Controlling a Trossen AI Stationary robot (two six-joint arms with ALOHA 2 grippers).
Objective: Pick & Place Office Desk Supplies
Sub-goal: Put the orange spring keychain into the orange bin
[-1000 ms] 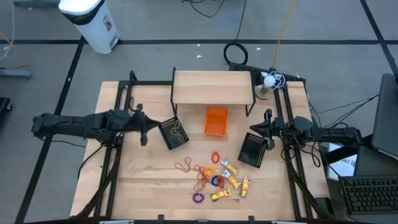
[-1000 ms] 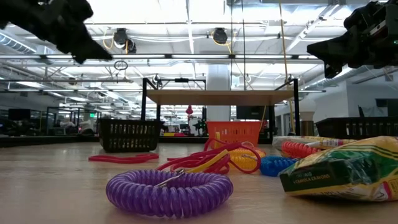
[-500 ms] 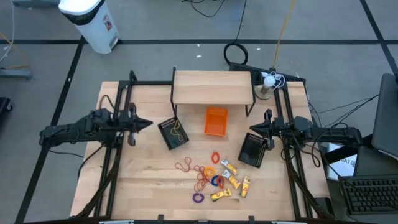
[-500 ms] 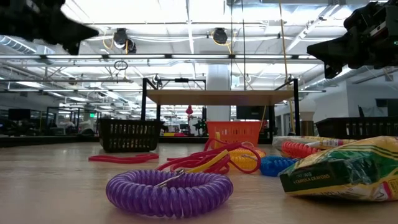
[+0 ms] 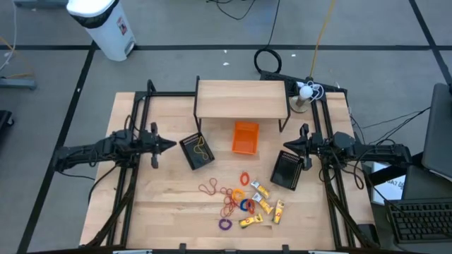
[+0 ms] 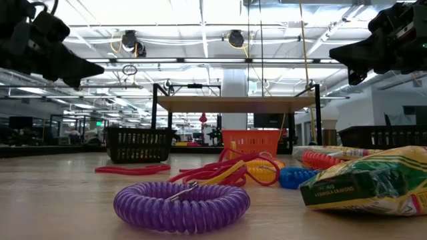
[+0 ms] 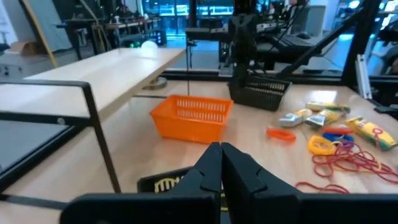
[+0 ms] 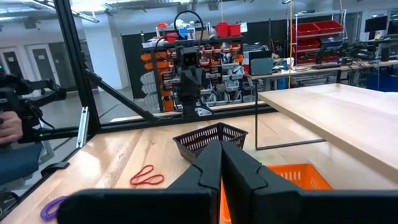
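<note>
As the high view lays the scene out from left to right, the left gripper (image 5: 169,144) hangs at about nine o'clock on the pale wooden table (image 5: 162,204), its fingers pressed together and holding nothing. Just beside its tip, toward three o'clock, stands a small black mesh basket (image 5: 197,151) with a thin yellow strand inside. A small orange plastic basket (image 5: 245,137) sits at the table's centre, directly in front of a raised wooden shelf on a black metal frame (image 5: 241,98) at twelve o'clock.

The office desk supplies (image 5: 244,201) lie loose on the table at about six o'clock: thin orange-red rubber bands (image 5: 210,188), a purple coiled ring (image 5: 224,225), a blue ring (image 5: 246,206), and yellow-and-white packets (image 5: 266,205). None of them touches either gripper. In the low view the purple coiled ring (image 6: 181,205) fills the foreground, with a yellow-and-green packet (image 6: 371,179) to its right.

A second black mesh basket (image 5: 288,169) stands tilted at about four o'clock. The right gripper (image 5: 285,144) hangs just above it, at three o'clock, its fingers likewise closed tight and empty.

In the right wrist view a person's hand (image 8: 9,127) shows in the room beyond the table.
</note>
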